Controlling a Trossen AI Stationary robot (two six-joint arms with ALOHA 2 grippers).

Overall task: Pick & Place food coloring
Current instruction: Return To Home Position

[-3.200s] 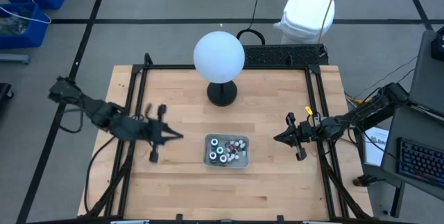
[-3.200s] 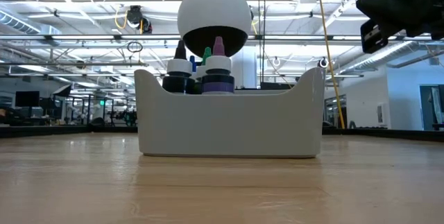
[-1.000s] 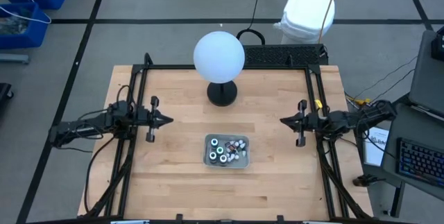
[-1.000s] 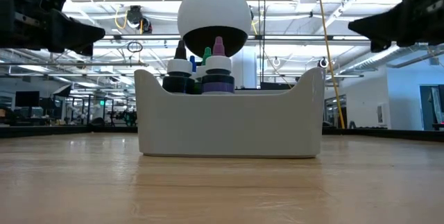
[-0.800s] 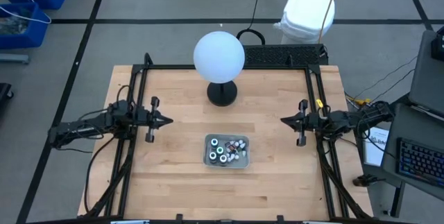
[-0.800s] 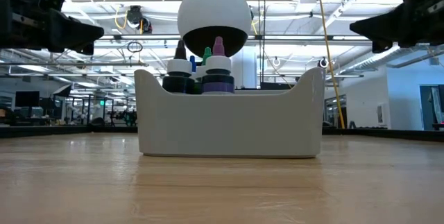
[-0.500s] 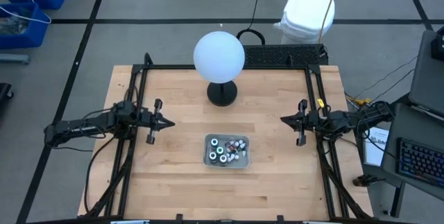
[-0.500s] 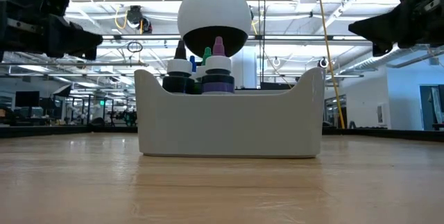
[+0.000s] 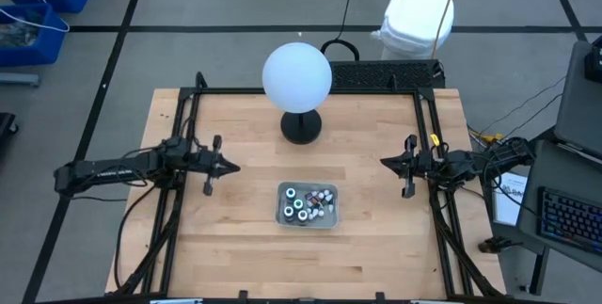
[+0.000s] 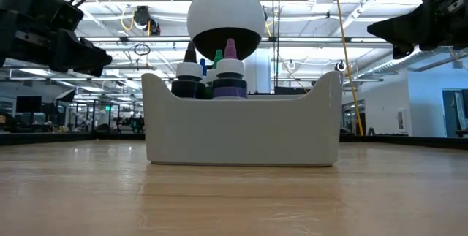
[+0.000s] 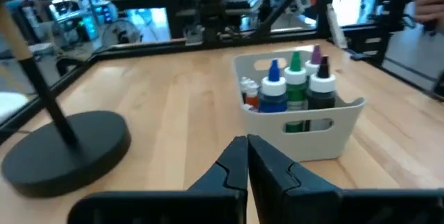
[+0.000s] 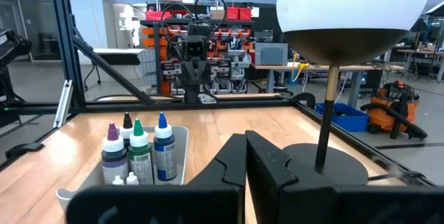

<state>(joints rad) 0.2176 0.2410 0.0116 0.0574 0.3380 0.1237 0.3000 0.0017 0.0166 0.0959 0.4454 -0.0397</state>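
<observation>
Hanging empty with its jaws pressed together, the left gripper [image 11: 247, 141] sits over the left side of the table [image 9: 376, 248]. The right gripper [image 12: 245, 136], likewise closed on nothing, mirrors it at the right. Between them, well apart from both, the food coloring bottles [image 9: 303, 202] stand inside the grey bin [image 9: 279, 206]. Little seems left to spoil. Only a low or wide swing on the retreat home could clip the bin or the globe lamp [image 9: 297, 76] and topple bottles.

Overhead, table-level, 2 wrist cams share bin [image 10: 241, 130].
</observation>
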